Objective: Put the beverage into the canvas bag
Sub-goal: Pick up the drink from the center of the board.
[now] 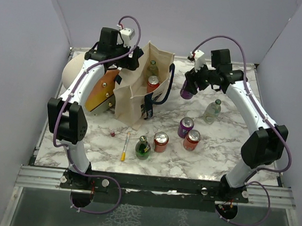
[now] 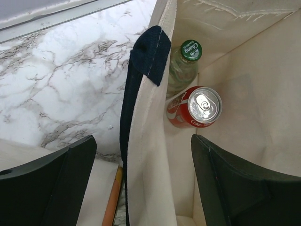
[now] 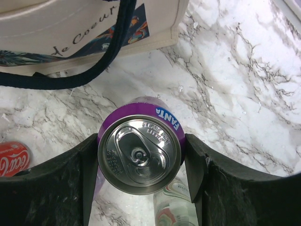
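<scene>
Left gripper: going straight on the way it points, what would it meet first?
The left gripper would probably first meet the wall of the canvas bag, edge-on between its open jaws; the red can sits deeper inside.

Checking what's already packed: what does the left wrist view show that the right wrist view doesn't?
Left wrist only: inside the bag, a green-capped bottle and a Coke can, with the left claw open astride the bag's wall. Right wrist only: the right claw shut on a purple Fanta can, and the bag's printed outside. Both: the bag, its navy strap, the marble table.
</scene>
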Controlling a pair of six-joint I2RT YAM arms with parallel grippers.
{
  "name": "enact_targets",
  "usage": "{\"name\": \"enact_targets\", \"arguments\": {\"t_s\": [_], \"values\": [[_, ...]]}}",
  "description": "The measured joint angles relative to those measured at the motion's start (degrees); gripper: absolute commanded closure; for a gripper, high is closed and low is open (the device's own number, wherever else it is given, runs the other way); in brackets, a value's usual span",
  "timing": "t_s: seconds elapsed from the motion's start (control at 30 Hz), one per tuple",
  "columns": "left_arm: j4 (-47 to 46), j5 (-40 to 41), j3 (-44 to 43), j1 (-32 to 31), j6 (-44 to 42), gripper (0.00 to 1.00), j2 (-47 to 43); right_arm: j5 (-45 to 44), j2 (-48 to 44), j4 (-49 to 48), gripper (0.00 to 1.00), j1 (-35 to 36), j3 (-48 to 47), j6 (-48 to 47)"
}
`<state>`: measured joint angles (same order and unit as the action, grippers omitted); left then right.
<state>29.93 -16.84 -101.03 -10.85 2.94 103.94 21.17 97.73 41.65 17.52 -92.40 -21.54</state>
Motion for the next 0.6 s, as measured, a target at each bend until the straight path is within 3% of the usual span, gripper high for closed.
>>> {"name": "enact_targets", "arguments": {"t_s": [0.4,0.6], "values": [[0.61,-4.35,-2.6,-1.31,-6.12,0.16,-3.04,1.2,-1.86,1.44,0.99,0.0,-1.33,-0.13],[3.06,-6.62,-0.13,-11.5,-9.62,0.16,-12.24,-0.31,-3.43,1.62,0.99,-0.02,-1.29,0.76]]}}
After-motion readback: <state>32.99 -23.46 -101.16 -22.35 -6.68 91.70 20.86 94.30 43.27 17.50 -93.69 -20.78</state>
